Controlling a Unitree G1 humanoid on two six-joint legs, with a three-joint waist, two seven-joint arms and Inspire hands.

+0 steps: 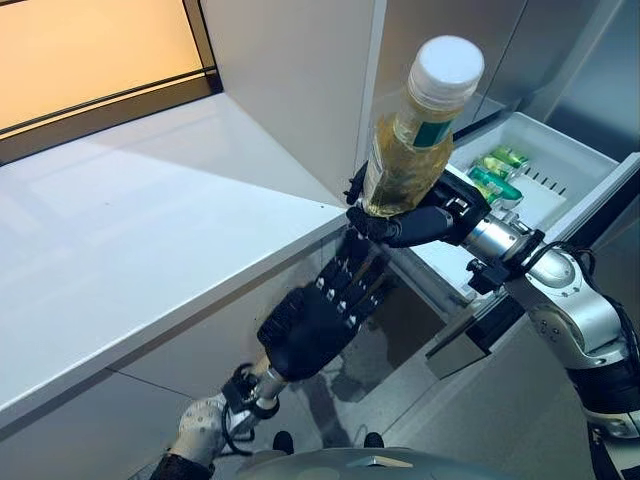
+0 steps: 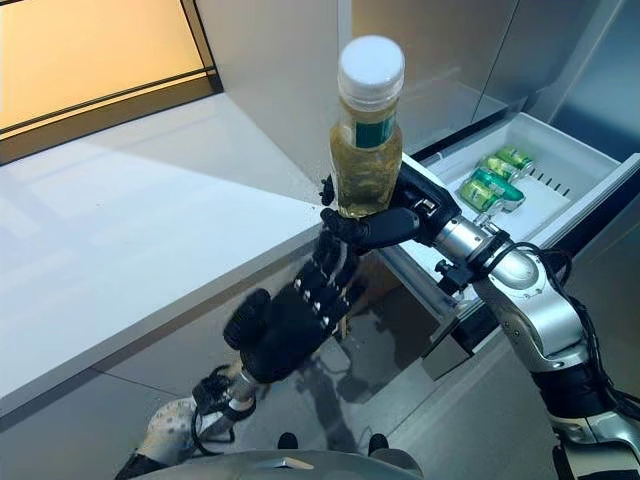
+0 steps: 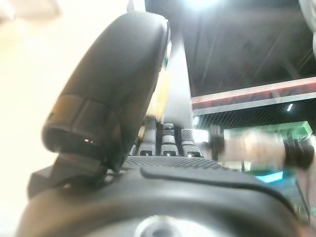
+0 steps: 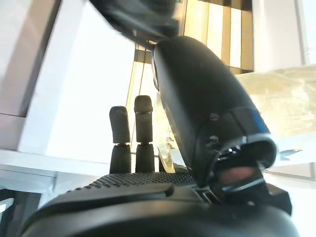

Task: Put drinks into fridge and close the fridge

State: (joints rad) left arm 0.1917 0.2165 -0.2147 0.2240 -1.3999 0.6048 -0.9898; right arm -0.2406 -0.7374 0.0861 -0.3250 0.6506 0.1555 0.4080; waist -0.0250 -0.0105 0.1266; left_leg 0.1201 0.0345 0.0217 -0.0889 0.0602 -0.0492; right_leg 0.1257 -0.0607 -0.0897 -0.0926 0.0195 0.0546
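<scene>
Clear plastic bottle of amber-yellow drink [image 1: 408,150], white screw cap, teal label band: upright, slightly tilted, raised above the white counter's edge. White fridge drawer [image 1: 575,170] pulled open to the right, several small green-labelled bottles [image 1: 493,176] lying flat inside.

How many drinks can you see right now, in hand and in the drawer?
5, possibly more hidden. One bottle with a white cap is held upright in the right hand. Four green drinks lie together in the open fridge drawer. The left hand holds nothing.
</scene>
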